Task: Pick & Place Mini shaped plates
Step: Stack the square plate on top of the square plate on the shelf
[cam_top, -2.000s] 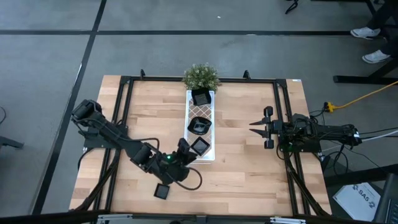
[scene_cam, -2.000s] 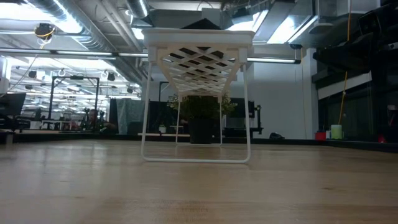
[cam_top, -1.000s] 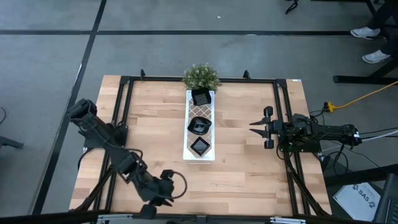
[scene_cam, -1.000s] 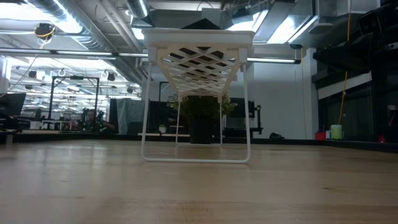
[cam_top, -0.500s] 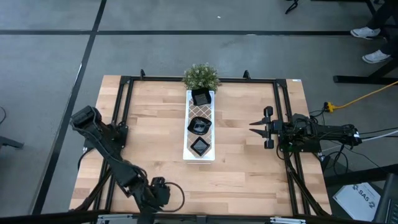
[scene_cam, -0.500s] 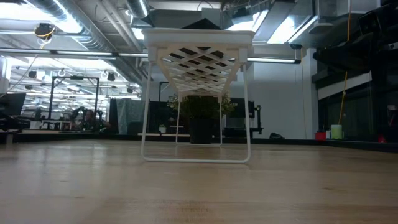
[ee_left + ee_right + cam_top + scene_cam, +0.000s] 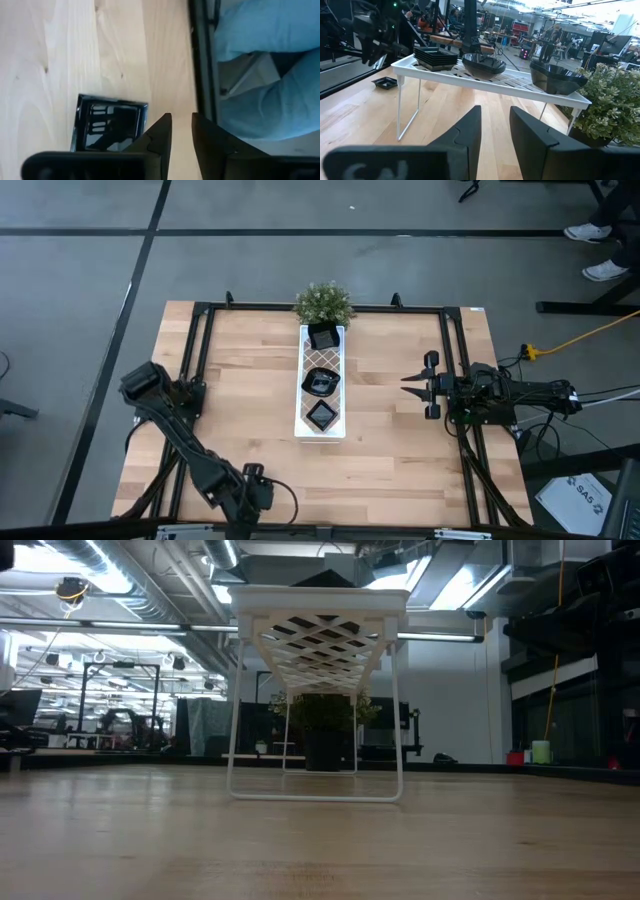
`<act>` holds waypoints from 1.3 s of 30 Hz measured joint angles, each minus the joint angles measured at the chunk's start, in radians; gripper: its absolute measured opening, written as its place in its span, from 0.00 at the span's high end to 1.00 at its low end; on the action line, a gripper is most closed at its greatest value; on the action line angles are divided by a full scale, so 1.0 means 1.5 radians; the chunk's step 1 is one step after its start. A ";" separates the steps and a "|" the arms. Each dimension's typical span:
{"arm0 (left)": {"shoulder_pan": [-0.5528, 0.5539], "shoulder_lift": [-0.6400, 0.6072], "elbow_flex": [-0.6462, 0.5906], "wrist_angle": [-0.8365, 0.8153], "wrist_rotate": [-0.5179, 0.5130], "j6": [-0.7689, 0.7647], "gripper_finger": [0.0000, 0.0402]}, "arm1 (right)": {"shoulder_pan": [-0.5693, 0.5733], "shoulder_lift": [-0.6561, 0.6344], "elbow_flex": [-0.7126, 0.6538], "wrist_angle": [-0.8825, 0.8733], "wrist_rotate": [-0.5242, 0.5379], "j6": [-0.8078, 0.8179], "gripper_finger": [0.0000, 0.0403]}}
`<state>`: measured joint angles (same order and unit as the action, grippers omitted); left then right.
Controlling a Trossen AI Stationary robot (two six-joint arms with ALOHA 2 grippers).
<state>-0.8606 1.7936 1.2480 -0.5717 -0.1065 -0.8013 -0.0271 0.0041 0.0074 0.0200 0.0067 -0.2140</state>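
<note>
Left gripper (image 7: 181, 131) released and empty, square plate (image 7: 108, 124) flat just beside, edges along table grain.

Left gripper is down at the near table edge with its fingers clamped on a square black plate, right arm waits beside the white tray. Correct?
Not quite. The left wrist view shows the left gripper holding nothing: the square black plate lies on the wood beside its fingers, which stand slightly apart. The rest holds: the right gripper waits beside the white tray.
</note>
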 joint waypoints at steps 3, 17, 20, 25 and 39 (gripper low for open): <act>-0.004 0.012 0.000 -0.020 -0.001 0.000 0.81 | 0.000 0.000 0.000 0.000 0.000 0.000 0.75; -0.012 0.068 0.000 -0.056 -0.013 0.045 0.72 | 0.000 0.000 0.000 0.000 0.000 0.000 0.75; -0.012 0.077 0.000 -0.056 -0.020 0.044 0.72 | 0.000 0.000 0.000 0.000 0.000 0.000 0.75; -0.014 0.093 0.000 -0.060 -0.032 0.052 0.74 | 0.000 0.000 0.000 0.000 0.000 0.000 0.75; -0.016 0.094 0.000 -0.068 -0.057 0.042 0.94 | 0.000 0.000 0.000 0.000 0.000 0.000 0.75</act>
<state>-0.8841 1.9352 1.2484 -0.6743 -0.1920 -0.7382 -0.0273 0.0042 0.0074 0.0200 0.0067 -0.2141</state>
